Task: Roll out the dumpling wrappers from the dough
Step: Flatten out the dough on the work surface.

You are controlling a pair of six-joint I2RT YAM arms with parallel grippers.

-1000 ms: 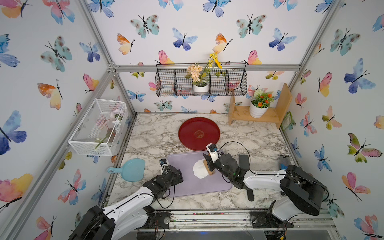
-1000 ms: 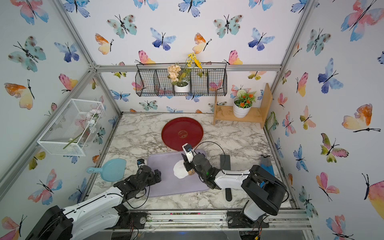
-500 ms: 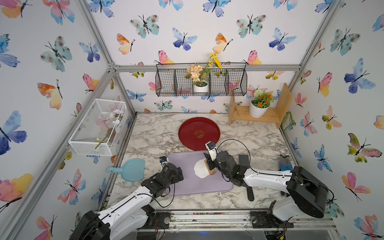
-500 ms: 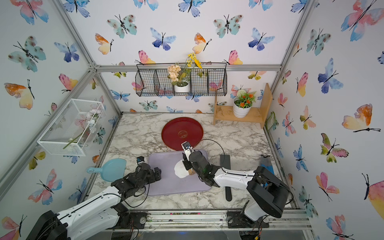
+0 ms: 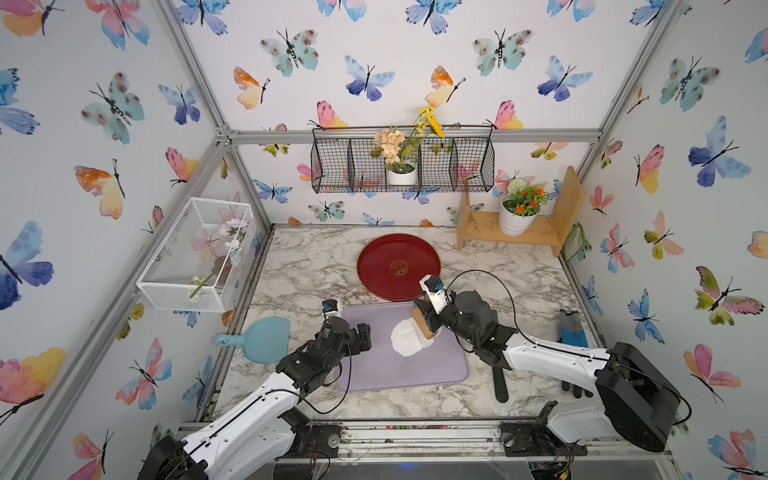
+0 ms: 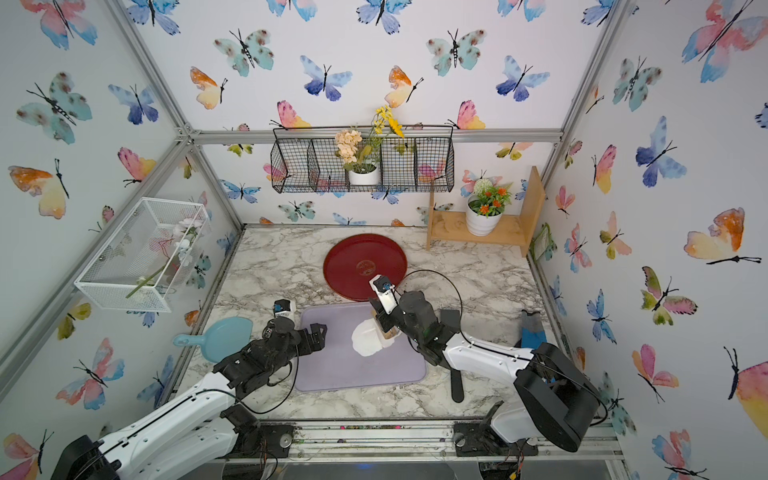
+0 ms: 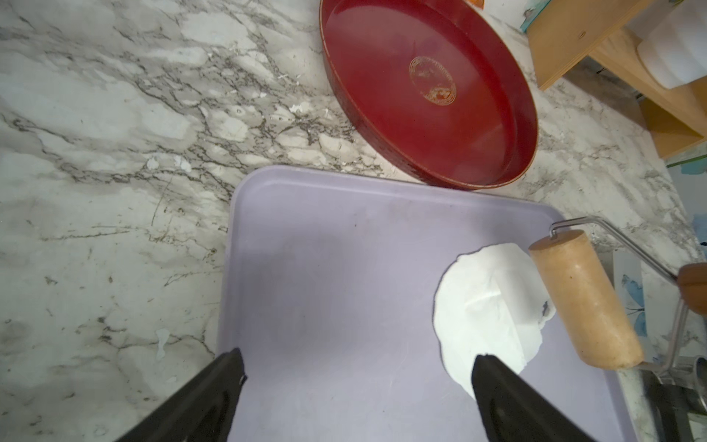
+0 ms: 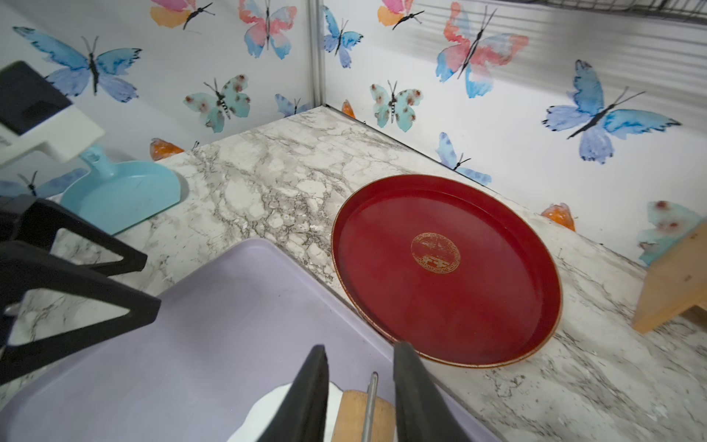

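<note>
dough (image 5: 408, 340): flat white sheet with an uneven outline and a crease, on the right half of the mat (image 5: 374, 368); also clear in the left wrist view (image 7: 486, 306).
roller (image 7: 585, 298): barrel lies along the dough's right edge and overlaps it; whether it presses down, cannot tell.
long axis: barrel runs roughly far-to-near on the table, so most of the sheet lies to its left, toward the left arm.
key relation: a rolling stroke would go across that axis, leftward over the dough (judgement).
nearer arm: right; its tool is already at the dough.
right gripper (image 8: 361, 350): fingers drawn in narrow, closed on the roller's handle end; the wire arm runs up between them, handle's wooden end shows at the right edge of the left wrist view.
left gripper (image 7: 359, 356): fingers spread wide, holding nothing, over the mat's left part; near the dough, not touching it in both top views.
risk (judgement): the crease may get rolled in, or the sheet may slide.
</note>
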